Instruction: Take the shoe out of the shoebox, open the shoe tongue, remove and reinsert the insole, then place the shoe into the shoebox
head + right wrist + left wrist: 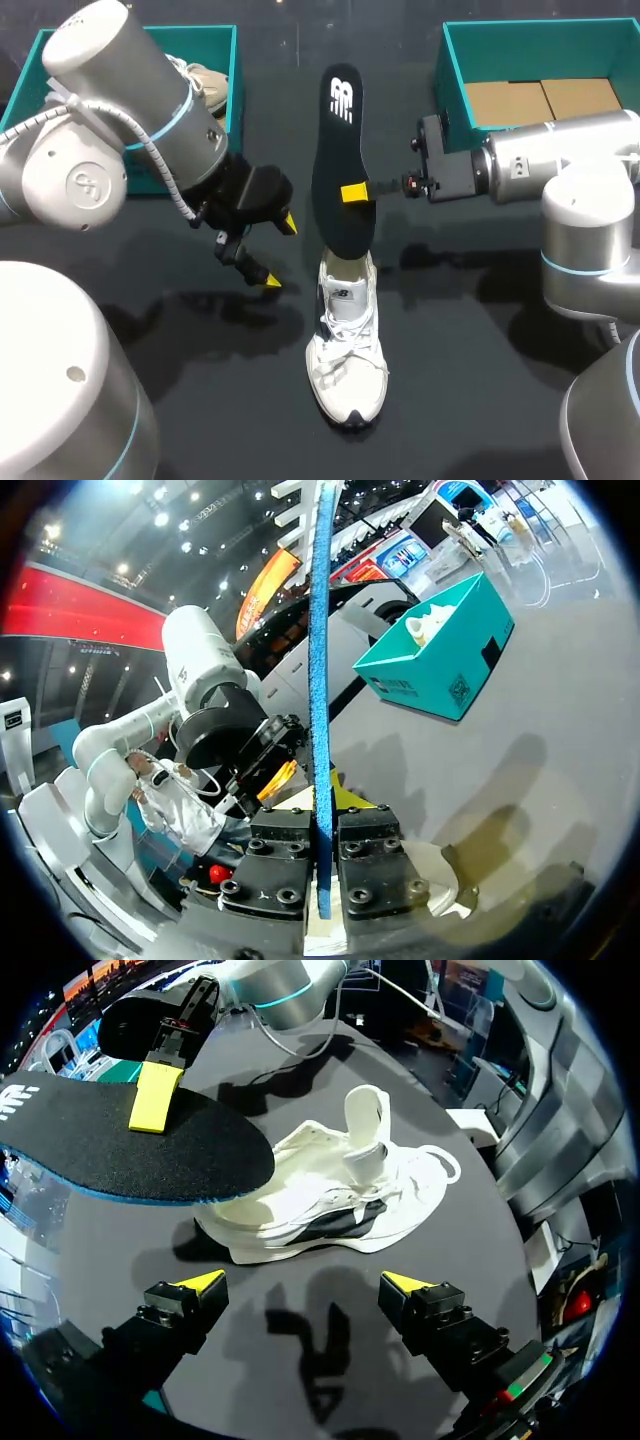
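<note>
The right tool (358,192) is closed narrowly on the black insole (338,170), pinching it flat between both fingers about a third of the way up from its lower end. The insole's lower end hangs over the opening of the white shoe (348,370); whether it touches the shoe yet cannot be told. The shoe stands on the dark counter (470,400) between the two arms, with its tongue lifted up and its laces loose. The left tool (279,252) hovers just beside the shoe, fingers spread wide and holding nothing.

The main risk is probably that nothing holds the shoe down. If the insole is pushed in from here, the shoe could slide or tip over on the counter instead of taking it. The insole looks thin and bendable, and the short free end below the fingers could buckle or fold at the opening. It could also pivot in the pinch and go in crooked. The raised tongue may drop back and block the way.

The teal shoebox (450,70) by the right arm waits well apart from the shoe.
</note>
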Motion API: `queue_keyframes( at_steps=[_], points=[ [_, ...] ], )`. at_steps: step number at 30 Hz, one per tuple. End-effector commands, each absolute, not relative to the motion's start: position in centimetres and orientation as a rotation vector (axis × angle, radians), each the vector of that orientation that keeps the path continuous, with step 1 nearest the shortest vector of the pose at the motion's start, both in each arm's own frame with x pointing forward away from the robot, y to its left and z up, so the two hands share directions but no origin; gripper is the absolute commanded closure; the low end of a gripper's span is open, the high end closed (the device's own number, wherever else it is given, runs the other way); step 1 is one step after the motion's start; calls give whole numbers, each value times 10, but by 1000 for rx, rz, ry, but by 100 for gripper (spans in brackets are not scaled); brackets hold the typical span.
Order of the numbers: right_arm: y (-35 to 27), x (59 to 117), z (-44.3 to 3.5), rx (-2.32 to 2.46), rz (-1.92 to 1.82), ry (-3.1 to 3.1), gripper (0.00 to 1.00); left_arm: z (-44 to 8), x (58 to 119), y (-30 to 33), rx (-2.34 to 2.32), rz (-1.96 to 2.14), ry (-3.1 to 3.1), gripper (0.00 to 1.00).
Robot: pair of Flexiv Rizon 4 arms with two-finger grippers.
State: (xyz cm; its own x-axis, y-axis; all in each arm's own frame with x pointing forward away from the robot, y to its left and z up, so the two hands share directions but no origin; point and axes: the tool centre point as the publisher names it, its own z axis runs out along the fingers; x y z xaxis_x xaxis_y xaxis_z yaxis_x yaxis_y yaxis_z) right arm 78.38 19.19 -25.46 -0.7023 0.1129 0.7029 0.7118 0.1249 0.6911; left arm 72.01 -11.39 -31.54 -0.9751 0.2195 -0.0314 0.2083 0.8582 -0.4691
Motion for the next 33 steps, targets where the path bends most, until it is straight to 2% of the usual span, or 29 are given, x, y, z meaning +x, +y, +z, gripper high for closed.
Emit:
queue_keyframes(
  at_steps=[1, 33],
  points=[
    [192, 778, -262, -795, -1675, -1893, 100, -331, 720, -120, -350, 775, -3014, 0],
    [189, 767, -268, -762, -1862, -1865, 100, -351, 739, -143, -309, 804, -3002, 0]
  ],
)
